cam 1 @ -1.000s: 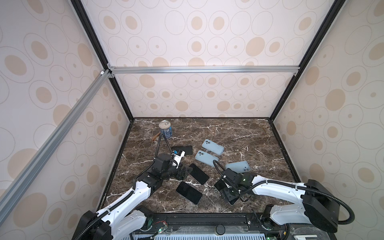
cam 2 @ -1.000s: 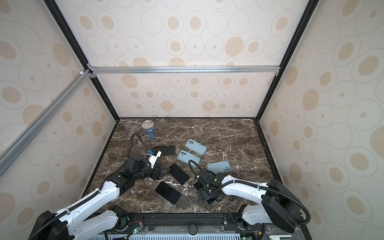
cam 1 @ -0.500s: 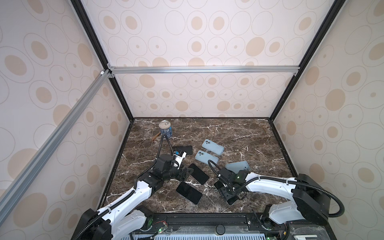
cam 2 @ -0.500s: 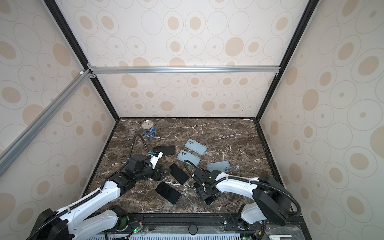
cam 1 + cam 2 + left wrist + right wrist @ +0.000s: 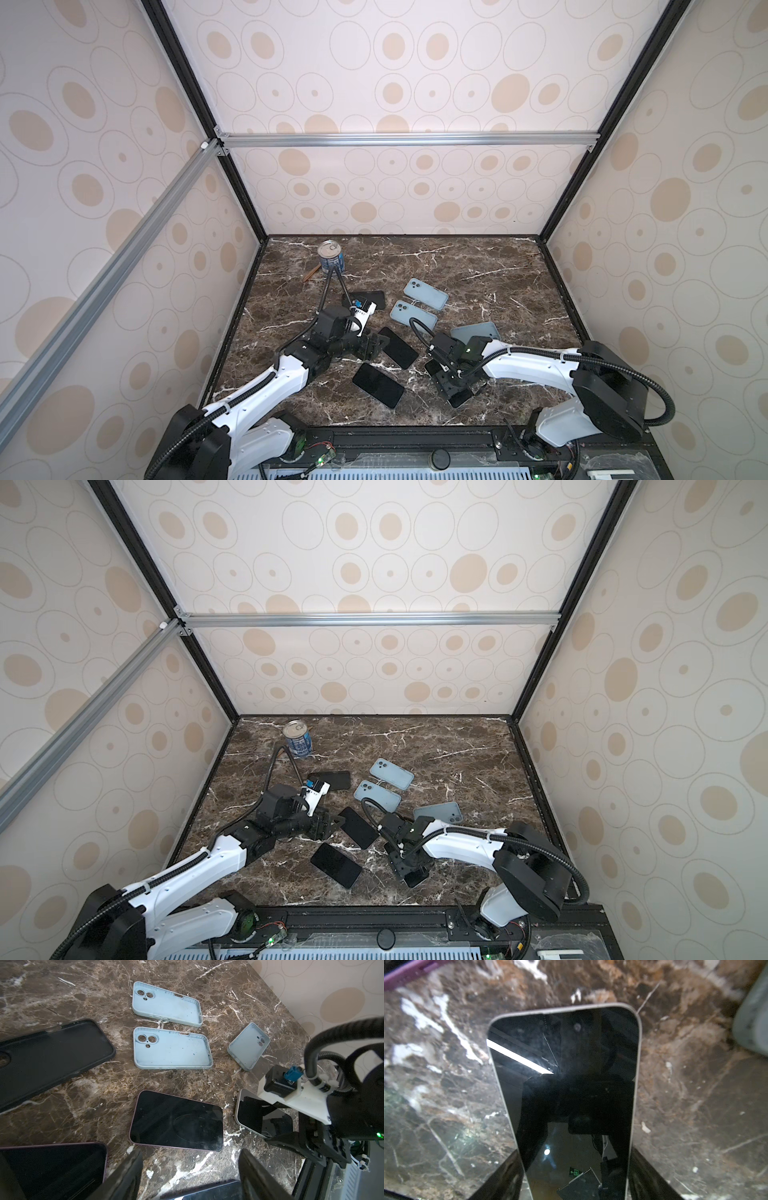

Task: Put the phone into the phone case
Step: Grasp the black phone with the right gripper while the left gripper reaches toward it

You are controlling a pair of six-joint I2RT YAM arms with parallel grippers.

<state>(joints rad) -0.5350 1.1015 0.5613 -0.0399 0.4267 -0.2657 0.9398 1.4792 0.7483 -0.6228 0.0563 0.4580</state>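
A silver-edged phone [image 5: 564,1084] lies screen up on the marble at the front right. My right gripper [image 5: 575,1178] is shut on it, its fingers [image 5: 506,1178] against both long edges; in a top view the gripper [image 5: 455,388] covers most of the phone. Three light blue phone cases [image 5: 166,1004] [image 5: 172,1049] [image 5: 248,1046] lie open side up behind it. My left gripper [image 5: 190,1178] hangs open and empty just over the table, left of a dark phone [image 5: 398,347] and behind another [image 5: 378,385].
A black case [image 5: 368,297] lies behind the left wrist. A blue can [image 5: 329,257] stands at the back left with a thin brown stick beside it. The black frame rail runs along the table's front edge, and patterned walls close off the other sides.
The right gripper's jaws have narrowed onto the silver-edged phone and that arm has shifted slightly left. The left arm has hardly moved.
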